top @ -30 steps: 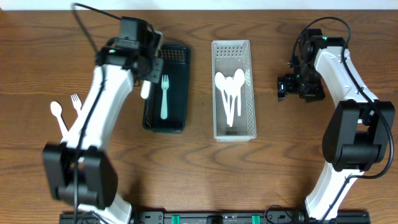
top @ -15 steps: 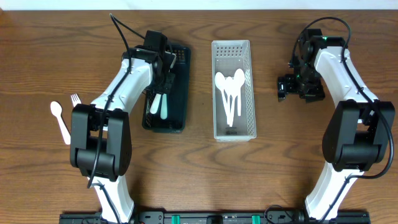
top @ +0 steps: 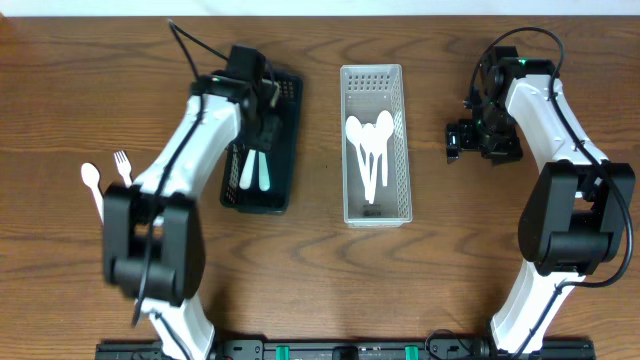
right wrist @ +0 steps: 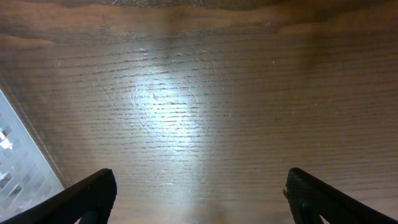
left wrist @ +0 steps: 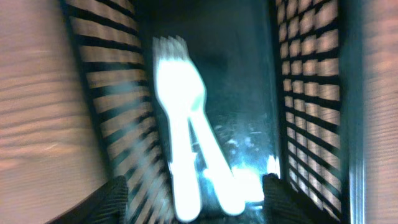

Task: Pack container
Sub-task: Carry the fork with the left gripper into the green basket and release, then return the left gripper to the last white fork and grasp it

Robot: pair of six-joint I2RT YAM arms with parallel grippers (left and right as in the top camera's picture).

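A black slatted container (top: 292,120) lies slightly askew under my left arm. Two white plastic utensils (top: 254,170) rest side by side on its floor; one is a fork (left wrist: 177,93). My left gripper (top: 258,125) (left wrist: 194,199) hangs just above their handles, open, with both fingers apart from them. A clear white container (top: 402,150) in the middle holds several white spoons (top: 370,145). A loose white spoon (top: 92,185) and a fork (top: 122,160) lie on the table at far left. My right gripper (top: 462,140) (right wrist: 199,193) is open over bare wood.
The black container's slatted walls (left wrist: 305,93) flank my left fingers closely. A corner of the white container (right wrist: 18,168) shows at the left of the right wrist view. Both arm bases stand at the table's front edge.
My left gripper moved over the black container, then opened and let go of a white utensil, which now lies beside the fork. The container shifted slightly left. The right arm stayed still.
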